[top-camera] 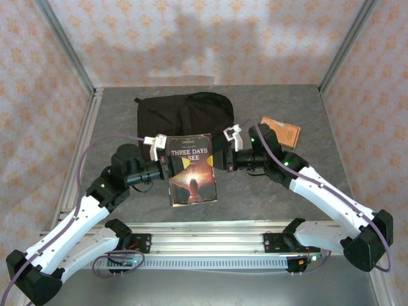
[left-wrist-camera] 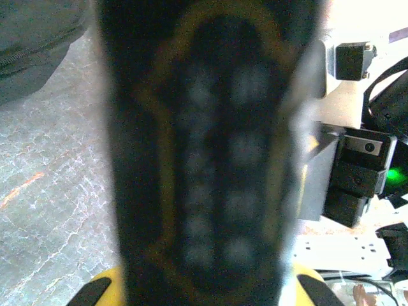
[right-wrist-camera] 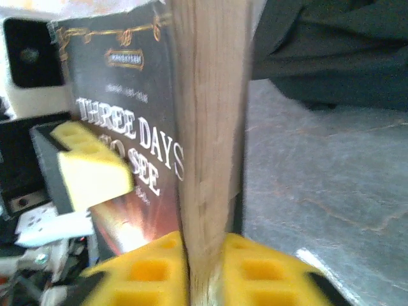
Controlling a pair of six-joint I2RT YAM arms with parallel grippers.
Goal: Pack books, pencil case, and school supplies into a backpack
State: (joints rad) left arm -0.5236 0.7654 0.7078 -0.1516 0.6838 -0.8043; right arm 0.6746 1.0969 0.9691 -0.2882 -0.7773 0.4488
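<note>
The grey table (top-camera: 115, 108) carries everything, and the biggest thing on it is the black backpack (top-camera: 185, 115), lying flat at the far middle. From above I cannot tell whether its zip is open, nor what it may already hold. In front of it, lifted clear of the table and tilted cover-up toward the overhead camera, is the dark book (top-camera: 191, 171) with the reddish glow and white title. It is near the backpack's front edge but not in it. Both arms meet at this book. The left gripper (top-camera: 167, 163) is closed on its left, spine side: its wrist view shows the blurred dark spine standing between its yellow pads. The right gripper (top-camera: 220, 156) is closed on the opposite side, with the pale page edge pinched between its own yellow pads in the right wrist view. A thin orange booklet (top-camera: 281, 132) lies flat on the table just right of the backpack, beyond the right arm, untouched. As I judge it, packing is at an early or middle stage: this book must go into the bag, and the booklet waits its turn.
</note>
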